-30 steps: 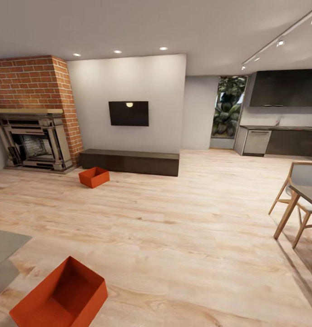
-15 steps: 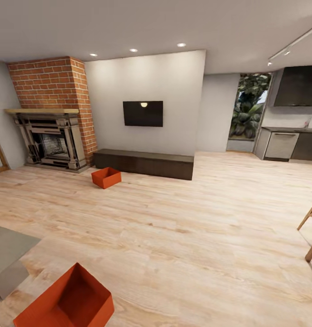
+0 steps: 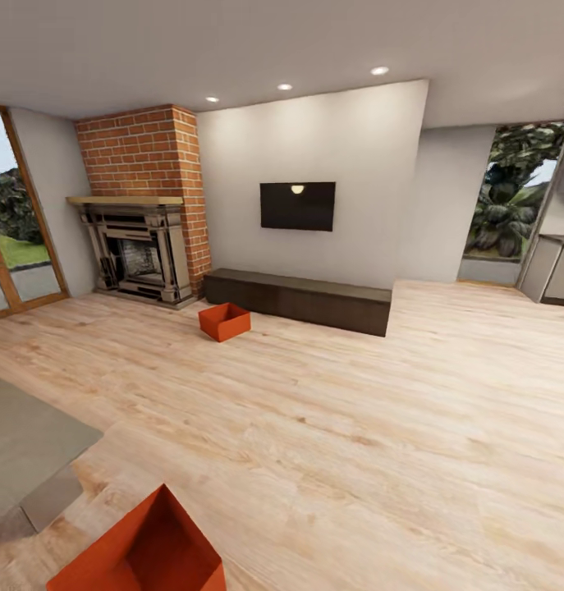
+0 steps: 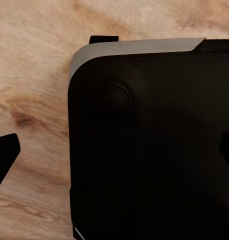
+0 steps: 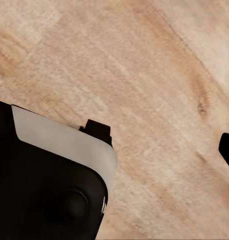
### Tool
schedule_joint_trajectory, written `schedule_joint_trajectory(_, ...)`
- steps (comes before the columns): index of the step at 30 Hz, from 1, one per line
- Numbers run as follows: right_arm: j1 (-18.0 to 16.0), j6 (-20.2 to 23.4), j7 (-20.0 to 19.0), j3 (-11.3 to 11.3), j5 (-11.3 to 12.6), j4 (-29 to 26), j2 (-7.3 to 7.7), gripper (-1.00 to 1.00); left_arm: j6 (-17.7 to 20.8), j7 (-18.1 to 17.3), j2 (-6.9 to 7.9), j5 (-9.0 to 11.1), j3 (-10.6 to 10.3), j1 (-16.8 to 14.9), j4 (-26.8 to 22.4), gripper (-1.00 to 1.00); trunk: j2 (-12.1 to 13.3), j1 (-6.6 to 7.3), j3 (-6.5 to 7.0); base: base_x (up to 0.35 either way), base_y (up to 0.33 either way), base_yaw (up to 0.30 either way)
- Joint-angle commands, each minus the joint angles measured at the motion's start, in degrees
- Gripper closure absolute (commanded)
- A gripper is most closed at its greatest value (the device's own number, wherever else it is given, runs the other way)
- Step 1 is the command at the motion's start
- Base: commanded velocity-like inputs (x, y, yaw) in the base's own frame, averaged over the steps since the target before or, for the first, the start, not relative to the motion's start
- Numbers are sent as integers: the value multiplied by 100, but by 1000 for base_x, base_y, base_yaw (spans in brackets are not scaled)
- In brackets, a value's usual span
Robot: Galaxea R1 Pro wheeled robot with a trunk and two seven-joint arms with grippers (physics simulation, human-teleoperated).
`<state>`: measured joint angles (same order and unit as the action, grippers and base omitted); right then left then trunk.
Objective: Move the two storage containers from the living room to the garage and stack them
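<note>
Two orange-red storage containers rest on the light wood planks of the living room. The far container (image 3: 225, 321) sits in front of the long dark bench, near the fireplace. The near container (image 3: 146, 550) is at the lower edge of the head view, cut off by the frame, one corner pointing away from me. In the left wrist view a dark fingertip (image 4: 5, 154) of my left gripper hangs over bare planks beside my own black body (image 4: 154, 145). A dark fingertip (image 5: 228, 149) of my right gripper also hangs over planks. Nothing is held.
A red brick fireplace (image 3: 142, 205) stands at the back left, a long dark bench (image 3: 302, 300) under a wall TV (image 3: 297, 205). A low grey table stands at the left. A glass door (image 3: 11, 246) is far left, kitchen cabinets (image 3: 561, 271) far right.
The camera has turned left: fireplace, bench and far container slid right in the picture, the chair and most of the kitchen left it, and a glass door appeared. The near container sits lower.
</note>
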<state>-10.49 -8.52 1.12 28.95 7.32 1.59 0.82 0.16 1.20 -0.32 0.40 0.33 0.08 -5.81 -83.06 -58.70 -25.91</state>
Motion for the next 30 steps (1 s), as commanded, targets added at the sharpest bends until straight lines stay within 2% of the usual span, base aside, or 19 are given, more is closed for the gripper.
schedule_joint_trajectory(1, -6, -35, 2, 50, 59, 17, -3, -100, 2, 12, -1, 4, 2, 1, -8, -100, -2, -3, -5, 323, 0, 270)
schedule_joint_trajectory(9, -7, -35, 2, 50, 59, 17, -3, -100, 2, 15, 1, 3, 2, 1, -8, -100, -2, -3, -5, 246, 0, 267)
schedule_joint_trajectory(18, -6, -46, 2, 48, 59, 17, -3, -100, 2, 21, 5, 3, 2, 1, -8, -100, -2, -3, -5, 13, 0, 53)
schedule_joint_trajectory(30, -6, -53, 2, 47, 59, 17, -3, -100, 2, 19, 5, 3, 2, 1, -8, -100, -2, -3, -5, 0, 0, 252)
